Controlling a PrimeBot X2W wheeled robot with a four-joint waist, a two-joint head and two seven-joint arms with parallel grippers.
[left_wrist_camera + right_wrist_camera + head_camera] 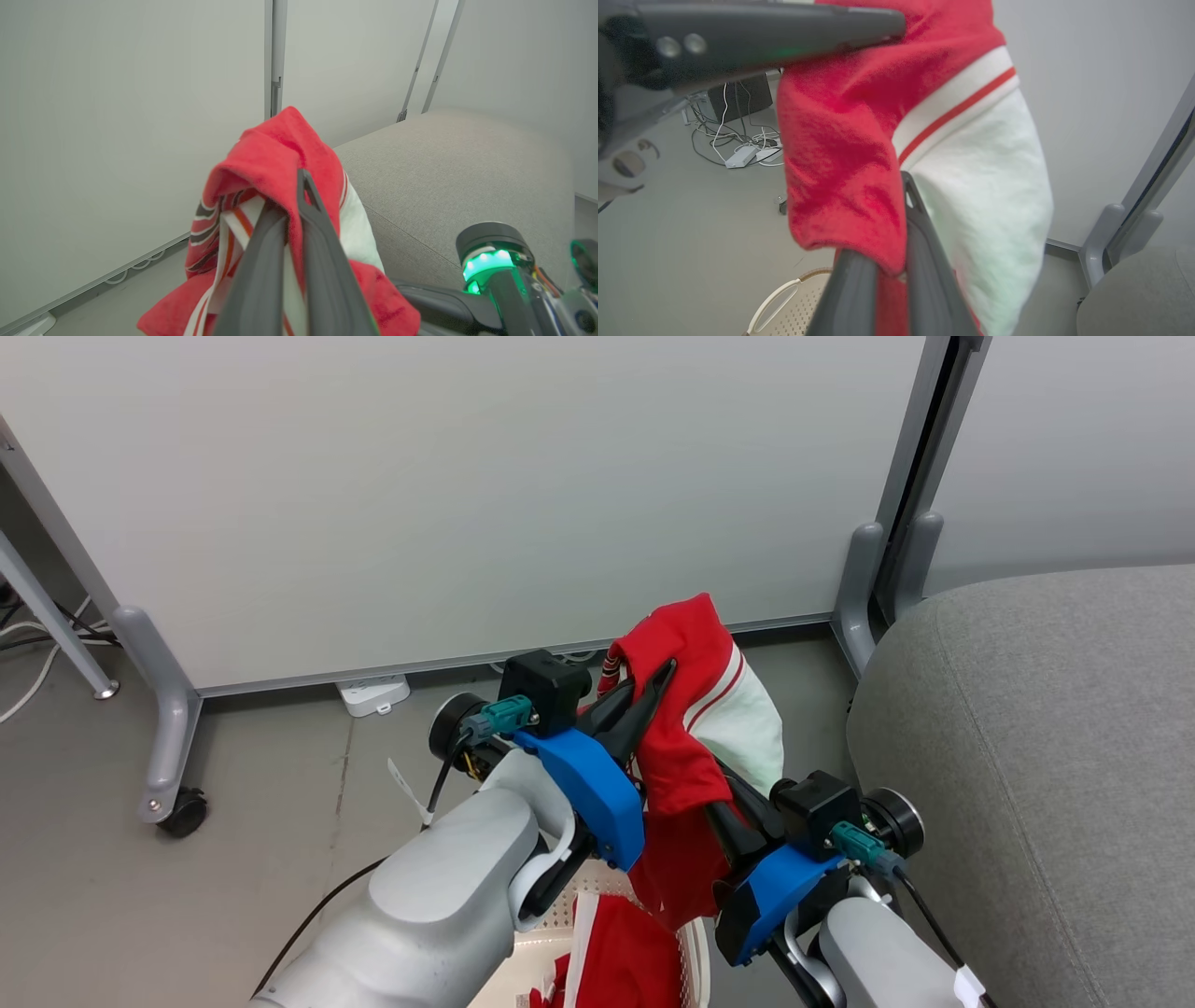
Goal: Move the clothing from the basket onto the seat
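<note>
A pale partition wall and grey floor lie behind the work, with the light-grey seat [1027,756] at the right, none of the clothing on the part of it that shows. The basket [541,952] sits low under the arms, near the seat's left edge. One red-and-white garment [691,709] hangs above the basket, the left gripper [289,196] pinched tight on its upper fold and the right gripper [885,219] closed on a lower edge. The task looks only partly done: this piece is lifted out but not yet over the seat, and more red clothing [616,961] lies in the basket.
</note>
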